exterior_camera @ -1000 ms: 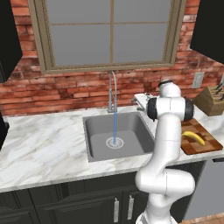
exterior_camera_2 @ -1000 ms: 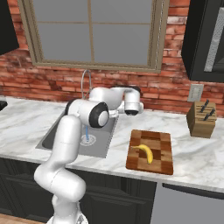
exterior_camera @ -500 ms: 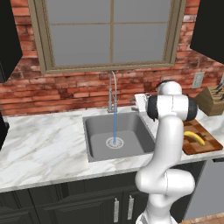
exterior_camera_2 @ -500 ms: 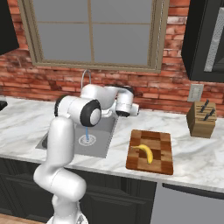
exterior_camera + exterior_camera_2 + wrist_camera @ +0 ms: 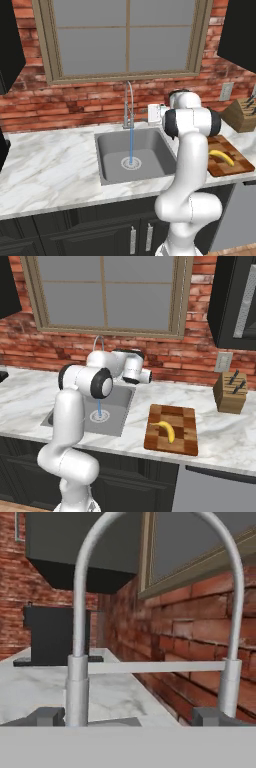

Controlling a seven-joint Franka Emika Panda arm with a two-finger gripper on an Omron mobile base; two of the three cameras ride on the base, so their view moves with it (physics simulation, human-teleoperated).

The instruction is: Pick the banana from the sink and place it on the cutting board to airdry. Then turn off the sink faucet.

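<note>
The banana [image 5: 221, 157] [image 5: 167, 431] lies on the reddish checkered cutting board [image 5: 235, 161] [image 5: 185, 443], right of the sink [image 5: 112, 150] [image 5: 120, 416]. Water still streams from the sink faucet [image 5: 128, 102] [image 5: 98, 342] [image 5: 80, 637] down to the drain. My gripper [image 5: 148, 114] [image 5: 129, 718] hovers at the back right of the basin, level with the faucet's base and pointing at it. It is open and holds nothing. In the hand view the faucet's arch rises close ahead, between the widely spread fingertips [image 5: 47, 716].
A tan knife block [image 5: 242, 114] [image 5: 230, 392] stands at the far right by a wall outlet [image 5: 223, 361]. The brick wall and window sill run close behind the faucet. A black appliance [image 5: 55, 637] sits on the counter beyond the faucet.
My hand has edged a little further left toward the faucet, with its jaws staying open. The banana has not moved on the board.
</note>
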